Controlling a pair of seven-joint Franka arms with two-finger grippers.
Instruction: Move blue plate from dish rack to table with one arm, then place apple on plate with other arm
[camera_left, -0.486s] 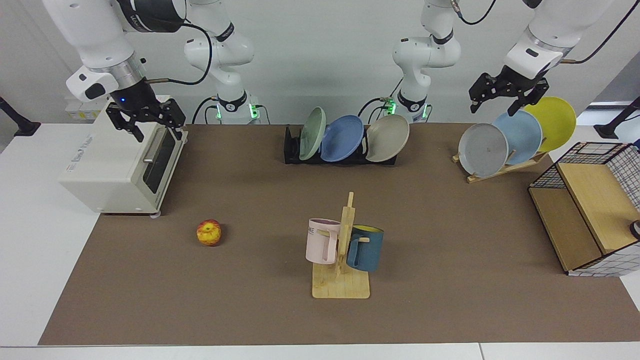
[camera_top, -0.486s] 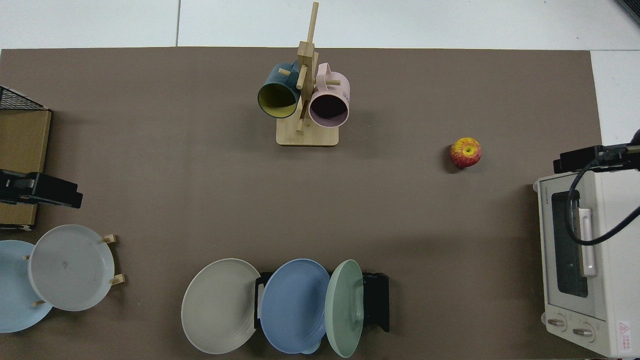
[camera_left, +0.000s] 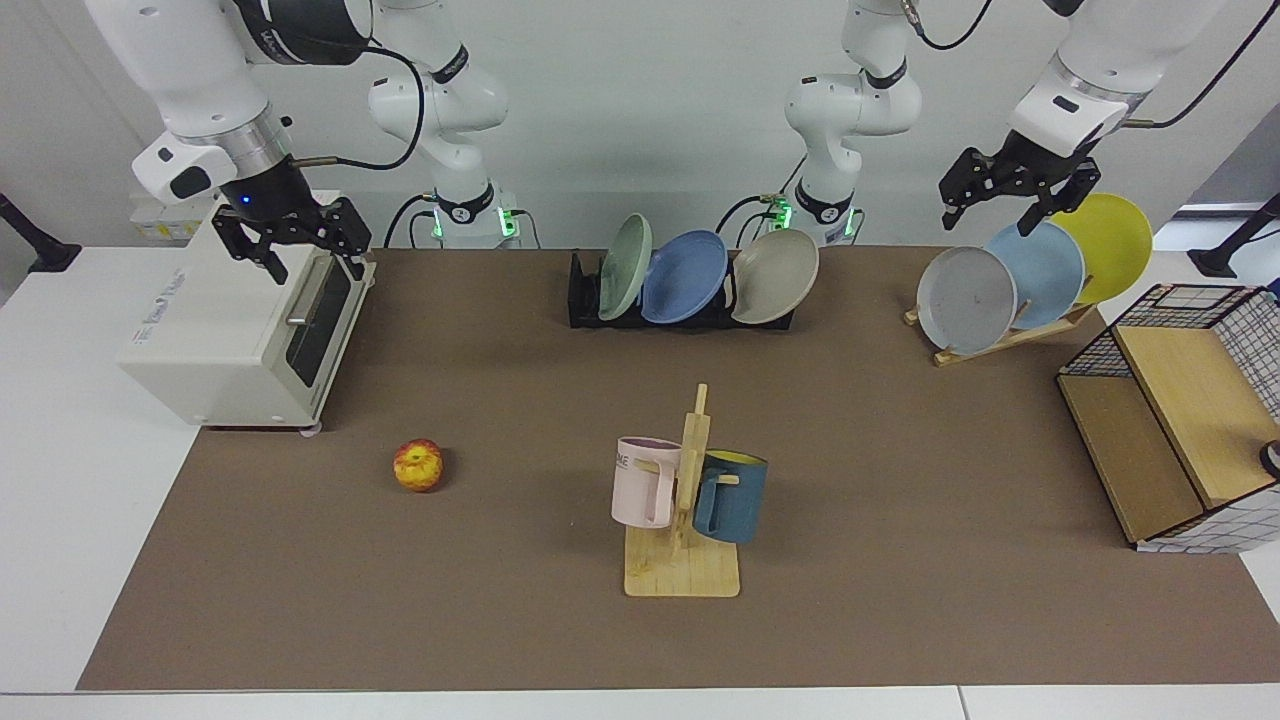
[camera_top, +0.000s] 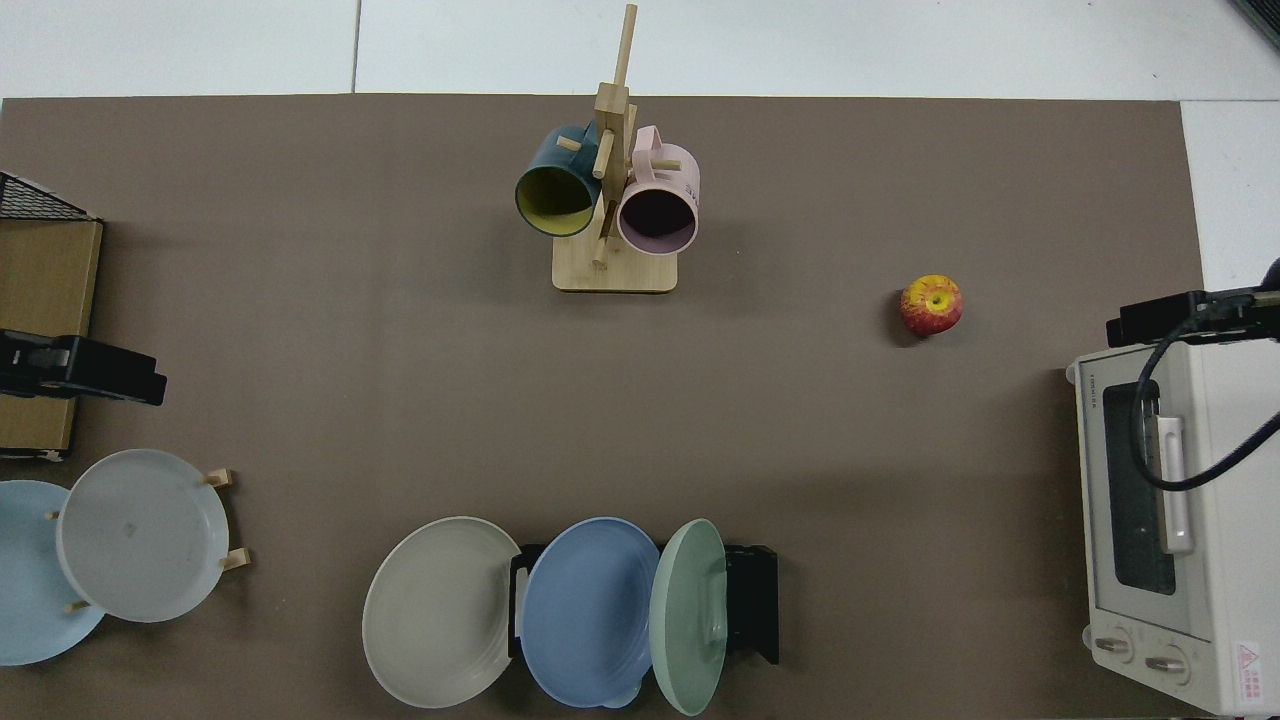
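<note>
The blue plate (camera_left: 684, 276) (camera_top: 588, 610) stands on edge in the black dish rack (camera_left: 580, 300) (camera_top: 750, 600) at the far middle of the table (camera_left: 900, 450), between a green plate and a beige plate. The apple (camera_left: 418, 465) (camera_top: 931, 305) lies on the brown mat, apart from both grippers. My right gripper (camera_left: 315, 265) (camera_top: 1180, 315) hangs open and empty above the toaster oven. My left gripper (camera_left: 988, 215) (camera_top: 100, 372) hangs open and empty above the wooden plate stand.
A wooden mug tree (camera_left: 685, 500) with a pink and a dark blue mug stands mid-table. A white toaster oven (camera_left: 240, 330) sits near the apple's side. A wooden plate stand (camera_left: 1000, 335) holds grey, pale blue and yellow plates. Beside it stands a wire-and-wood crate (camera_left: 1170, 420).
My left gripper has shifted very slightly above the plate stand. The plates, the apple and the right gripper have not moved.
</note>
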